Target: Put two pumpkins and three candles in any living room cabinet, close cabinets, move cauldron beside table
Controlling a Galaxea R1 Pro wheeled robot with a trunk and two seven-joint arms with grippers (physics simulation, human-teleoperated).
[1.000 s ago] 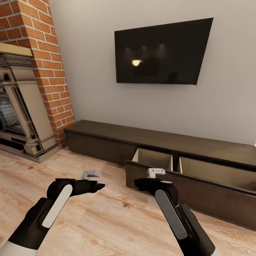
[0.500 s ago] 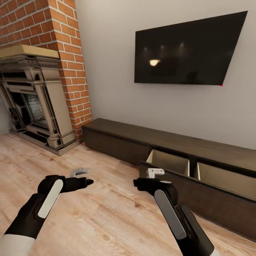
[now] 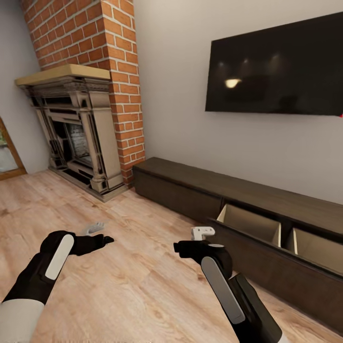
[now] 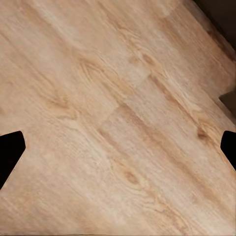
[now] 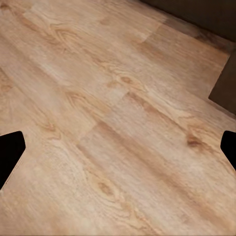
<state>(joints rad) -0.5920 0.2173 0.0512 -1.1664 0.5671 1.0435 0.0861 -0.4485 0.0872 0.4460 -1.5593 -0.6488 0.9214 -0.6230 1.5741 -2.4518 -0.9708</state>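
**Both jaws spread and empty as the view swings away from the open cabinet**

Jaws on both arms stand spread with nothing between them: in each wrist view the two dark fingertips sit at opposite edges of the picture with bare floor (image 4: 118, 118) between. From the head view, the left gripper (image 3: 104, 239) hangs at about 8 o'clock and the right gripper (image 3: 180, 247) near 6 o'clock, both low over the wood planks.

Over the last second the whole scene has slid rightward: the brick fireplace (image 3: 83, 128), earlier cut off at the edge, now shows in full at 10 o'clock, and the television (image 3: 276, 66) has drifted toward 2 o'clock. That looks like the robot turning to its left, not the furniture moving.

The cabinet (image 3: 200, 183) runs from the centre out to 4 o'clock, its drawer (image 3: 252, 224) pulled open with a pale interior; I can see nothing in the part that shows. No pumpkin, candle or cauldron is in sight, so my guess is the robot is heading off to fetch one, with the drawer left open to receive it.
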